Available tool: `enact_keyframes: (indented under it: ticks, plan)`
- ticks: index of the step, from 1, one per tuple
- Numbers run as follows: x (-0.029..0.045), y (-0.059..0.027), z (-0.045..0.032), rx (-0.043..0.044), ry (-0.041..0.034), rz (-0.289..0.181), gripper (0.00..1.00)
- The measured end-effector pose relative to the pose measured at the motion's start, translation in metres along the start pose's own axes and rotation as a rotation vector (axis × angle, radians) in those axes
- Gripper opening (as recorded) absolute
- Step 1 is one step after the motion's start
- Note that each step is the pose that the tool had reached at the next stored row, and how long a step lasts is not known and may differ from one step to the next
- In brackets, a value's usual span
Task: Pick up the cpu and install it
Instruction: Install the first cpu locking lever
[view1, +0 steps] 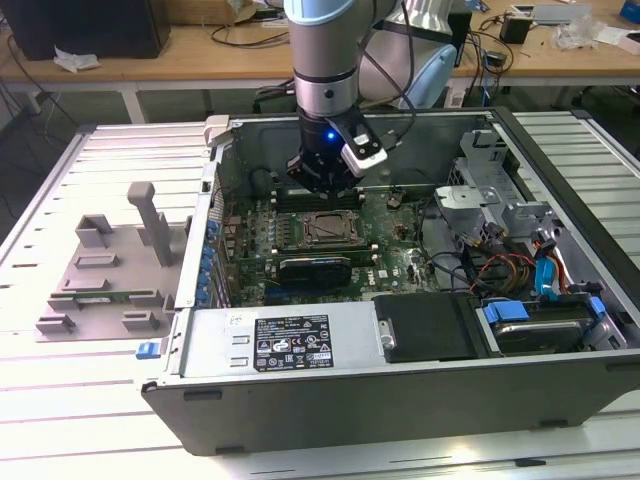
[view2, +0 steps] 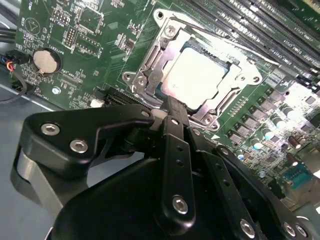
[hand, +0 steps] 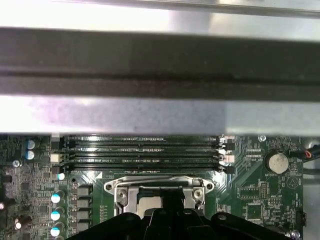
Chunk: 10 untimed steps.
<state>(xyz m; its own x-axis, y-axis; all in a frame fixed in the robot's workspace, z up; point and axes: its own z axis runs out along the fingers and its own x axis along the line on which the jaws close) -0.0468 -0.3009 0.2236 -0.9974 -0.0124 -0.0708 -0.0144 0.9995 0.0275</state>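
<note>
The cpu (view2: 192, 80) is seen seated in the metal-framed socket (view2: 150, 62) on the green motherboard (view2: 87, 45), just beyond the tips of the jaws. The gripper (view2: 172, 107) is held above the socket's near edge, its jaws drawn together with nothing between them. Beyond the socket, the memory slots (hand: 142, 150) are seen.
</note>
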Motion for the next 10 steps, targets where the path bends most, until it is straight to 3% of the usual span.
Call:
enact_keyframes:
  ticks: [3, 10]
  plan:
    - [0.0005, -0.0097, -0.0003, 0.0000, 0.0000, 0.000, 0.11]
    - [0.0014, -0.0207, -0.0006, -0.0001, 0.0000, 0.000, 0.11]
